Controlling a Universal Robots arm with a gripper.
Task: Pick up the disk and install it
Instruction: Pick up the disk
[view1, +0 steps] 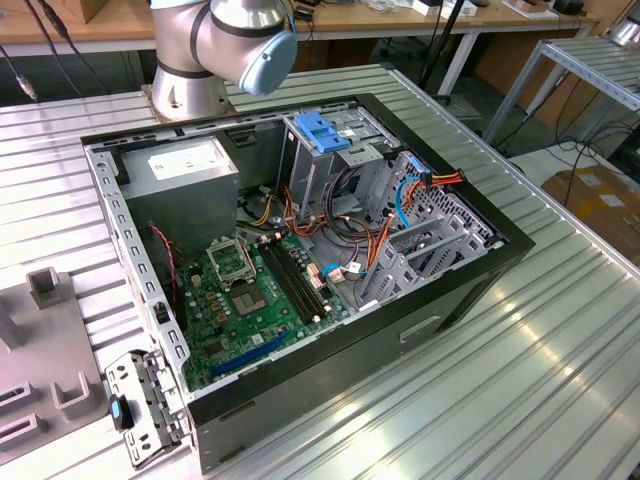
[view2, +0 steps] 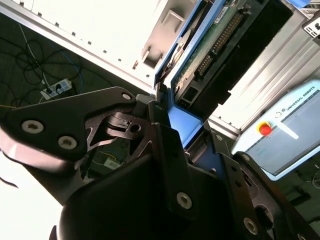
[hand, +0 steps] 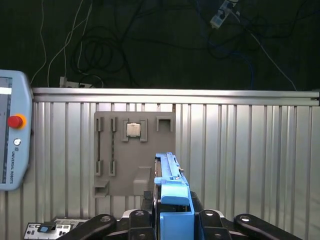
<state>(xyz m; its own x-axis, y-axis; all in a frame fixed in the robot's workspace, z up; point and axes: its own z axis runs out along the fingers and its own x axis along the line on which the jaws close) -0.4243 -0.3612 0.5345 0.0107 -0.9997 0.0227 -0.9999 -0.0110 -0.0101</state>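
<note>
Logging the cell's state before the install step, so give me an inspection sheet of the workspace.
Surface: ribbed metal table, holding an open computer case.
Job's things: disk held edge-on over the table.
Clutter: grey fixture plate with a chip seated in it.
Grippers: gripper, jaws shut on the disk.
Cables: wiring inside the case; loose cables on the floor.
Surroundings: pendant at the table's edge.
</note>
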